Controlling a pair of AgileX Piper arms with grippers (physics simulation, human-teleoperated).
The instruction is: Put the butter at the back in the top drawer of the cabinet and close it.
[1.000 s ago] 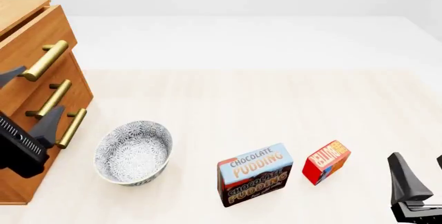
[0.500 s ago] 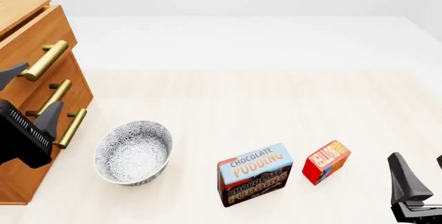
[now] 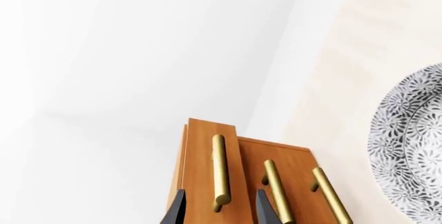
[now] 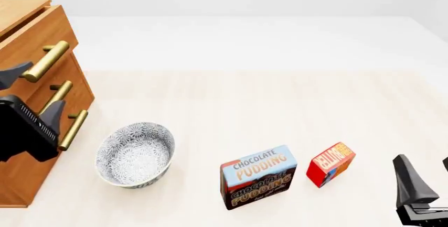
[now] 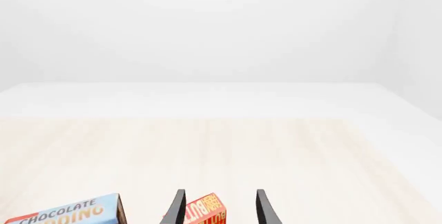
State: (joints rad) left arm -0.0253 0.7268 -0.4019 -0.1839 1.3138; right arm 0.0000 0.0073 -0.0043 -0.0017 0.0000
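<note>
Since a second ago the left gripper (image 4: 33, 89) has risen up the cabinet (image 4: 28, 28) front; its spread, empty fingers now flank the top drawer (image 3: 207, 146)'s brass handle (image 3: 218, 169), a fit only the left wrist view shows. Unmoved at the near right, the right gripper (image 5: 217, 208) stands open and empty, to the right of the red butter (image 4: 330, 163). Beside the butter sits a "CHOCOLATE PUDDING" box (image 4: 258, 176), then a patterned bowl (image 4: 134, 154) near the cabinet.
</note>
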